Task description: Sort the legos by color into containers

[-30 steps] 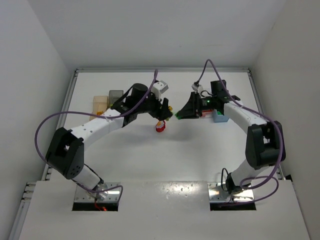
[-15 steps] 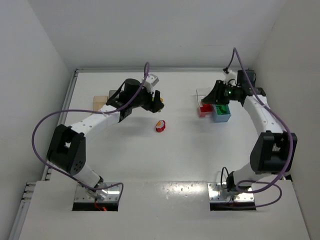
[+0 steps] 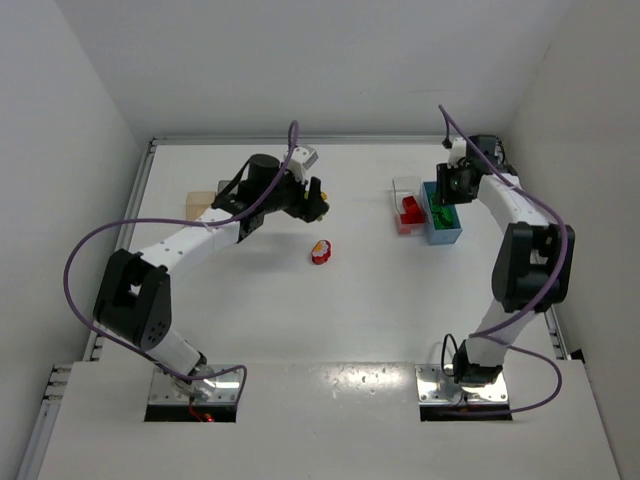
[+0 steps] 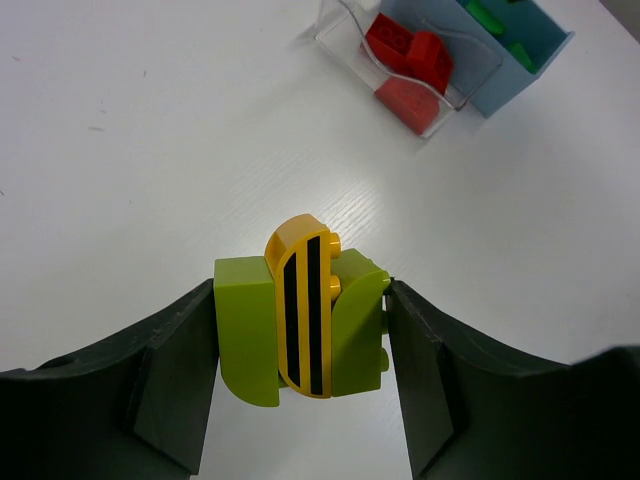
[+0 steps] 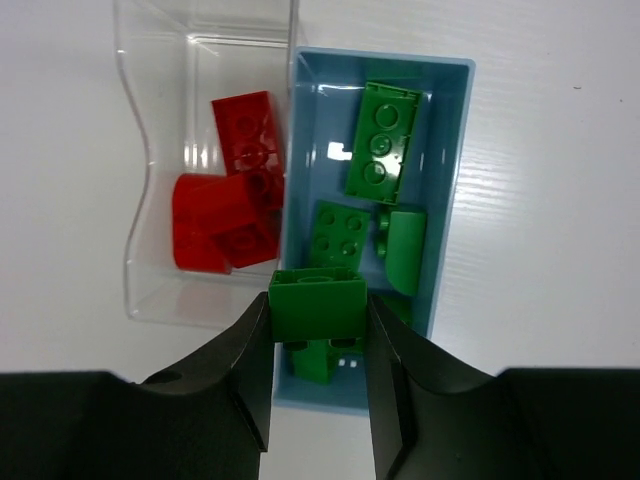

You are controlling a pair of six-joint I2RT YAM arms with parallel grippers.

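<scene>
Where the top view looks down on the desk, we note the left gripper (image 3: 316,201) raised over the far half, left of centre. The right gripper (image 3: 447,190) hangs above the light blue bin (image 3: 445,236), which stands touching the clear bin (image 3: 405,184) near the far right corner. A red-and-yellow cluster (image 3: 321,252) lies alone near the desk's centre. The orange bin (image 3: 201,206) shows towards the far left corner, partly behind the arm. Jaw states cannot be read from here.

In the left wrist view, the jaws are clamped on a lime-and-yellow cluster (image 4: 300,318), held off the desk. Two lime pieces sandwich a yellow striped curved piece. Its long axis runs away from the wrist, rounded end outward.

In the right wrist view, the jaws are clamped on a green brick (image 5: 318,303) over the near end of the light blue bin. Other green bricks (image 5: 382,140) lie inside that bin, and red bricks (image 5: 232,215) lie in the clear bin. The held brick looks near-square, so we cannot tell its long axis.

We judge the pieces light, rigid and smooth. Flat opposing side faces offer the surest hold. The cluster's press-fit joints may part under a twist.
</scene>
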